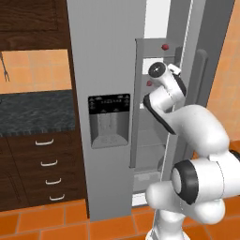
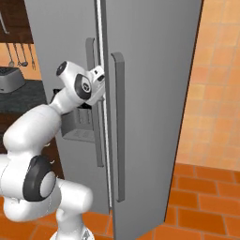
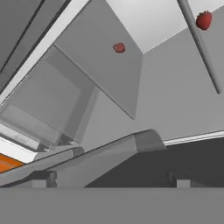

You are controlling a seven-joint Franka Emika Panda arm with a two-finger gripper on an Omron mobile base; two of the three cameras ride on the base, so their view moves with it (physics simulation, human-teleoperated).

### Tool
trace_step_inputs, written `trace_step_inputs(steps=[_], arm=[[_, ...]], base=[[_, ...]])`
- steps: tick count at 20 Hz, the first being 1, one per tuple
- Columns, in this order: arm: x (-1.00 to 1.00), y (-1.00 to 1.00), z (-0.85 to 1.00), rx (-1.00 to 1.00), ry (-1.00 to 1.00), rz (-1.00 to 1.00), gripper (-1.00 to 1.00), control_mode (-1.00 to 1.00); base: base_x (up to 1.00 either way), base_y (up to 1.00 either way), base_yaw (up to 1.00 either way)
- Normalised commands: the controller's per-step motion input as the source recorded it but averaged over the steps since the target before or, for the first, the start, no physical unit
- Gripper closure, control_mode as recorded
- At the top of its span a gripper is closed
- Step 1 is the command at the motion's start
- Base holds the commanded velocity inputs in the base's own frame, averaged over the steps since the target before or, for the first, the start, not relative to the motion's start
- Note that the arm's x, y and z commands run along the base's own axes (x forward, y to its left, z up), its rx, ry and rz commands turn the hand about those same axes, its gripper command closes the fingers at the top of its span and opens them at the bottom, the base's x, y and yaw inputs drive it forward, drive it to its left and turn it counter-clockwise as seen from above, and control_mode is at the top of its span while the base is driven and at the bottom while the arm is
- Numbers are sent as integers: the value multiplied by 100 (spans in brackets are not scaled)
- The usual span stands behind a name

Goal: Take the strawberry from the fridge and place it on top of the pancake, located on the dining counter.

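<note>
Fridge [image 1: 101, 56]: tall grey steel, two doors, long vertical handles, black dispenser panel on the shut door; the other door stands open. Strawberry [image 1: 165, 47]: tiny, red, rounded, resting on a grey inner shelf set back from the shelf's outer edge.

Base cameras flanking fridge [image 1: 105, 56] (hand camera inside)

Even, bright rendered light; faint soft shadows; slightly coarse, no glare.
</note>
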Motion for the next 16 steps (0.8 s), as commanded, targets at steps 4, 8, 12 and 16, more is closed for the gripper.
trace_step_inputs(steps=[4,8,12,16], arm=[[-59,-58,11,0,-16,-6,-100,-100],[-53,-67,26,1,-14,-10,-100,-100],[-46,-86,24,4,-7,-15,-100,-100],[-16,-100,17,14,0,-20,-100,-100]], base=[[0,0,0],[0,0,0],[0,0,0],[0,0,0]])
